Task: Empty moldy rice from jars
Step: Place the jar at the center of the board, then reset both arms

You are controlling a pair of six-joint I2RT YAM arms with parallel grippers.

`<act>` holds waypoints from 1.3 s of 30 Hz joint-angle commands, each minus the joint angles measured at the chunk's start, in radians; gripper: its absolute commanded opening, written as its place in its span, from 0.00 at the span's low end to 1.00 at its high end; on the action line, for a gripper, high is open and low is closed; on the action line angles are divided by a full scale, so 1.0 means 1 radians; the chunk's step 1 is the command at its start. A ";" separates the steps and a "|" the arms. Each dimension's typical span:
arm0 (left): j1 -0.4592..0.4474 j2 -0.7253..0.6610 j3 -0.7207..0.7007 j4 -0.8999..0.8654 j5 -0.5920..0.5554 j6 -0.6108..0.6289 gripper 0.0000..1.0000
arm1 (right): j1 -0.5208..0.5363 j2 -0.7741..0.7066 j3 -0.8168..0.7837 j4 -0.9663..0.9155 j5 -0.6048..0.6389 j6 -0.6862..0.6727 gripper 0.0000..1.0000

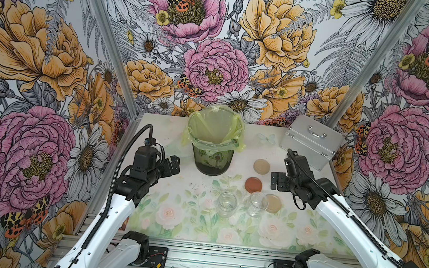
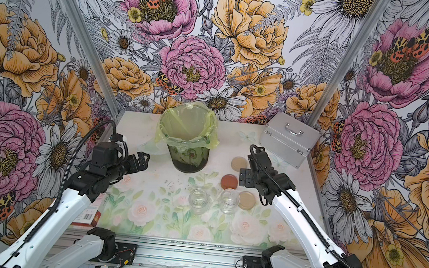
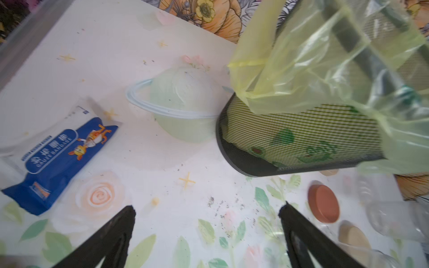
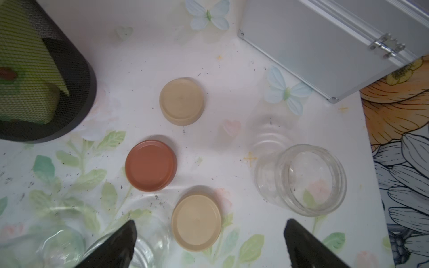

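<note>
reddish-brown lid [image 4: 151,165], beige lids [image 4: 181,101], yellow-green bag [image 1: 215,129]

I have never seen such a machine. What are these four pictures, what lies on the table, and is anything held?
Two robot arms work at a table. Two pictures look down from above; two come from cameras on the wrists. The left gripper and right gripper are both open, holding nothing. On the table are a bin lined with a bag, three glass jars, open and looking empty, their three lids beside them, and a silver case.
</note>
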 commanded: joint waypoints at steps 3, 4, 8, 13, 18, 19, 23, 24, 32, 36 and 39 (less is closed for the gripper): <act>0.056 0.036 -0.103 0.261 -0.186 0.165 0.99 | -0.194 -0.016 -0.196 0.446 -0.104 -0.110 0.99; 0.065 0.042 -0.124 0.296 -0.176 0.188 0.99 | -0.219 -0.017 -0.235 0.504 -0.106 -0.118 0.99; 0.120 0.083 -0.215 0.464 -0.105 0.244 0.99 | -0.299 -0.016 -0.410 0.788 -0.094 -0.168 1.00; 0.176 0.204 -0.247 0.652 -0.036 0.293 0.99 | -0.371 0.041 -0.520 1.061 -0.098 -0.171 1.00; 0.205 0.328 -0.287 0.870 0.000 0.336 0.99 | -0.391 0.092 -0.552 1.188 -0.114 -0.167 0.99; 0.206 0.340 -0.302 0.917 0.001 0.337 0.99 | -0.393 0.098 -0.555 1.197 -0.117 -0.168 0.99; 0.206 0.403 -0.343 1.077 0.013 0.334 0.99 | -0.395 0.116 -0.559 1.224 -0.130 -0.172 1.00; 0.204 0.422 -0.351 1.110 0.017 0.335 0.98 | -0.395 0.117 -0.568 1.239 -0.131 -0.171 0.99; 0.194 0.512 -0.384 1.319 0.038 0.371 0.99 | -0.394 0.141 -0.595 1.354 -0.135 -0.191 0.99; 0.191 0.618 -0.397 1.441 0.061 0.387 0.99 | -0.393 0.170 -0.614 1.452 -0.140 -0.198 1.00; 0.201 0.636 -0.378 1.414 0.054 0.373 0.99 | -0.388 0.195 -0.613 1.500 -0.138 -0.200 0.99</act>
